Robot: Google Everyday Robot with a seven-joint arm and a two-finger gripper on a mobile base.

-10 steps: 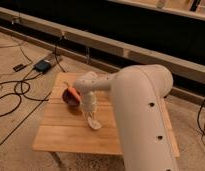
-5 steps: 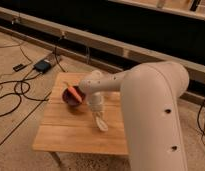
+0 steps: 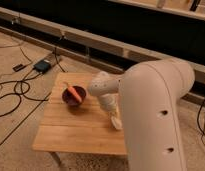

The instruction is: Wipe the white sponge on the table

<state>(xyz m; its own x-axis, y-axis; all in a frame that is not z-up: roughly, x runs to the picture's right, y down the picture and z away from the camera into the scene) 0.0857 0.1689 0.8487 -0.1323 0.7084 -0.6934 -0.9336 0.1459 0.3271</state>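
You are looking at the robot's big white arm filling the right side of the camera view and reaching down over the table. Its gripper is sitting low over the right part of the wooden top, right of the dark reddish bowl, with its fingers drawn together. The white sponge is showing as a small pale block at the gripper's tip, lying against the planks; the fingers seem to be clamped on it, though the arm is covering much of that spot, so you cannot see the grip cleanly. The bowl is standing apart from the sponge, toward the table's left rear, and an orange thing is lying inside it. The table's light-brown top is showing bare planks along its near and left edges. On the floor to the left you are seeing black cables trailing across, and a small dark box resting just beyond the table's far left corner
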